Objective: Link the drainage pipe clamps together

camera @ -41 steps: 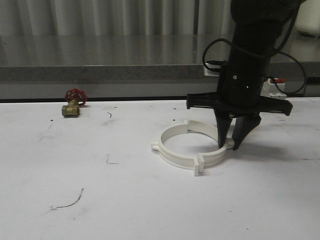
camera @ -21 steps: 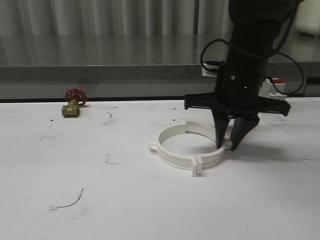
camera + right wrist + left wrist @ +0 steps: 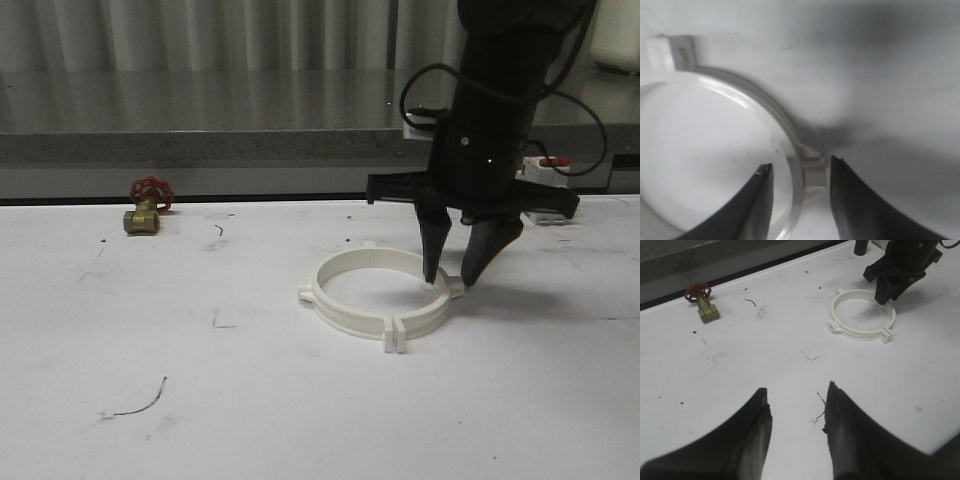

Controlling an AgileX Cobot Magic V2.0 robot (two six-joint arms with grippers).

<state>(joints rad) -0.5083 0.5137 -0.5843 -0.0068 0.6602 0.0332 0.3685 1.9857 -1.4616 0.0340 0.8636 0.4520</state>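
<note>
- Right gripper (image 3: 447, 276) stands nose-down over the right side of the drainage pipe clamps (image 3: 375, 298); I read its fingers as spread, one tip inside the ring and the other outside, the band and its tab in the gap between.
- From the right wrist camera I see the right gripper (image 3: 799, 180) straddling the small square tab (image 3: 813, 171); whether either fingertip touches the plastic I cannot tell.
- From the front I see the two off-white halves lying flat on the white table (image 3: 200, 400) as one ring, right of centre, tabs paired at the joints.
- Left gripper (image 3: 796, 405) hangs above bare table with its fingers apart, holding nothing, well apart from the ring (image 3: 862, 315).
- I note a brass valve (image 3: 147, 208) with a red handwheel near the table's far left edge.
</note>
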